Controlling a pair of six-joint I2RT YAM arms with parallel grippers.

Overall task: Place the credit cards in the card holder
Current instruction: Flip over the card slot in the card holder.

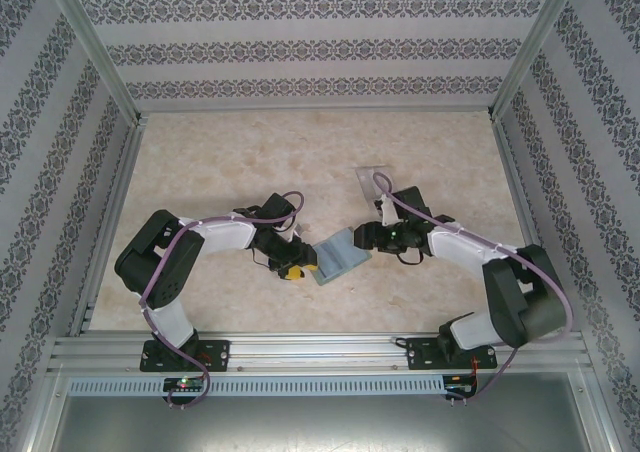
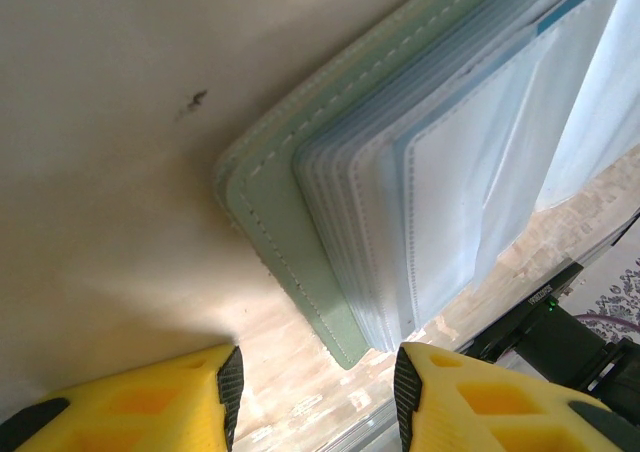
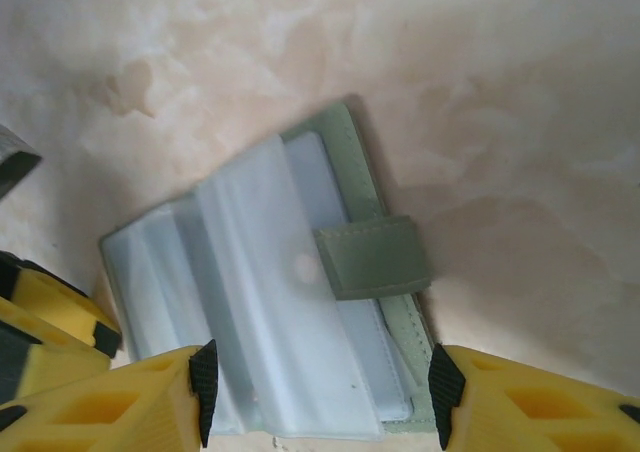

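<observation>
**Card holder lying open between two spread grippers**

A beige marbled table [image 1: 200, 172] is sitting inside an aluminium frame, with patterned wallpaper panels [image 1: 300, 52] standing round three sides. The card holder [image 1: 340, 256], grey-green with a stack of clear sleeves, is lying open and flat on the table near its middle.

The left gripper [image 2: 318, 397] is hovering just to the left of the card holder. Its yellow fingers [image 2: 150, 397] are standing apart with nothing between them, and the holder's stitched corner is lying just ahead of the gap.

The right gripper [image 3: 320, 397] is reaching in from the card holder's right. Its jaws are spread wide and are bracketing the near edge of the sleeves. Whether its pads are touching the holder cannot be told.

A green closing strap [image 3: 372, 257] is folding over the card holder's edge and onto the top sleeve. A thin blue strip [image 2: 568, 4] is showing along the edge of one sleeve; whether it is a card cannot be told.

A clear plastic box [image 1: 372, 175] is lying beyond the card holder, near it but apart.
</observation>
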